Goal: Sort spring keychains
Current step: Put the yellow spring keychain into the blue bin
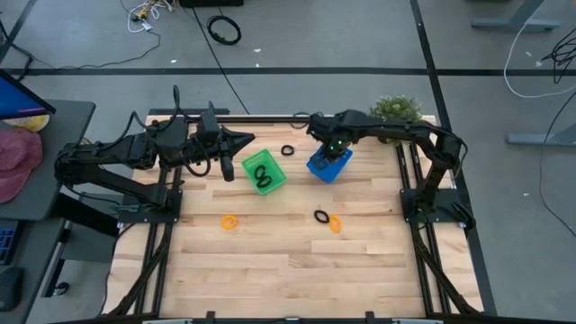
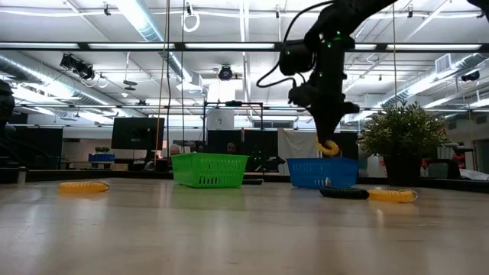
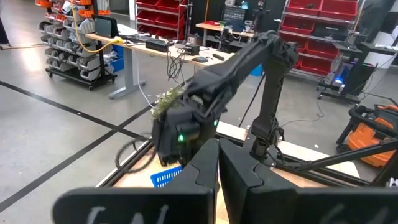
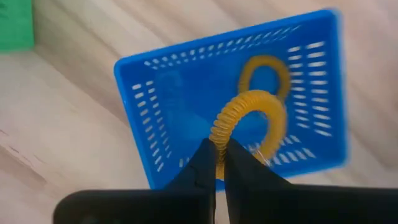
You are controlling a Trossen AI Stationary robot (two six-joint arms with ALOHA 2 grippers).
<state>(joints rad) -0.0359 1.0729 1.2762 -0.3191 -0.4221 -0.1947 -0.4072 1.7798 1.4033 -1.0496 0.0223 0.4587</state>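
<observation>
My right gripper (image 4: 219, 163) hangs over the blue basket (image 4: 155, 93), shut on an orange spring keychain (image 4: 249, 115). A second orange keychain (image 4: 264, 71) lies on the basket's floor. In the high view the green basket (image 1: 264, 173) holds black keychains. Lying loose on the table are a black one (image 1: 287, 150) near the far edge, a black one (image 1: 321, 216) beside an orange one (image 1: 336, 223), and another orange one (image 1: 230, 221). My left gripper (image 1: 241, 139) waits shut above the table, left of the green basket. My right gripper pinches the orange keychain's coil (image 4: 216, 138) between its two fingers, coming from above and pointing down. The loop is lifted clear and hangs below the fingers (image 2: 328, 147), just above the blue basket's rim (image 2: 325, 162).
A potted plant (image 1: 394, 108) stands at the table's far right corner, behind the blue basket. The two baskets sit side by side in the table's far half. Bare wood (image 1: 288, 270) fills the near half. Metal frame rails run along the table's left and right sides.
</observation>
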